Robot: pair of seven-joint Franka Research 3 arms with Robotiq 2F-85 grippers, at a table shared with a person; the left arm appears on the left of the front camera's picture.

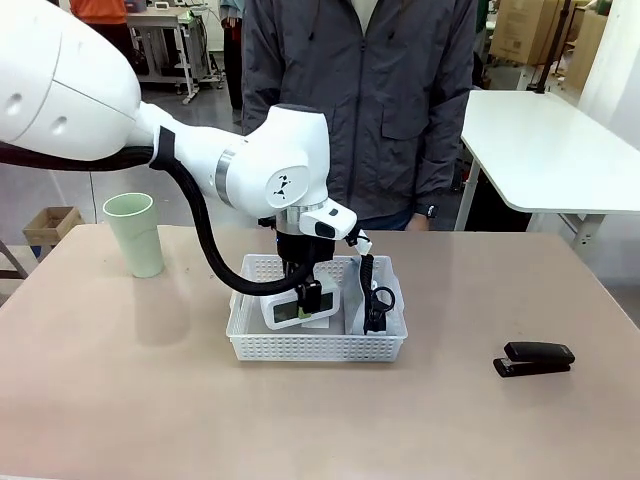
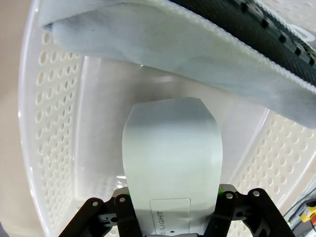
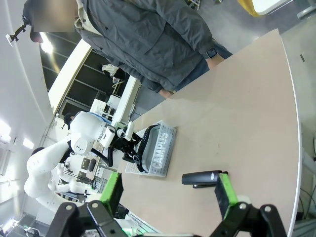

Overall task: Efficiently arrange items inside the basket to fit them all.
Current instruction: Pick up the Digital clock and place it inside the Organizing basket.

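Observation:
The white basket (image 1: 315, 349) sits mid-table. My left gripper (image 1: 305, 300) reaches down into it, shut on the white box (image 1: 283, 313). In the left wrist view the box (image 2: 170, 148) runs out between the fingers toward the basket's perforated wall (image 2: 49, 123), with the grey pouch (image 2: 197, 49) just beyond it. The pouch (image 1: 385, 300) stands on edge along the basket's right side, its black strap on top. The pale green cup (image 1: 135, 234) is upright at the far left. The black stapler (image 1: 534, 358) lies at the right. My right gripper (image 3: 168, 190) is held open and nearly level, with the stapler (image 3: 201, 178) on the table ahead of it.
A person in a grey jacket (image 1: 360, 100) stands at the table's far edge, behind the basket. A second white table (image 1: 560, 150) stands off to the right. Bare tabletop lies on either side of the basket and along the front.

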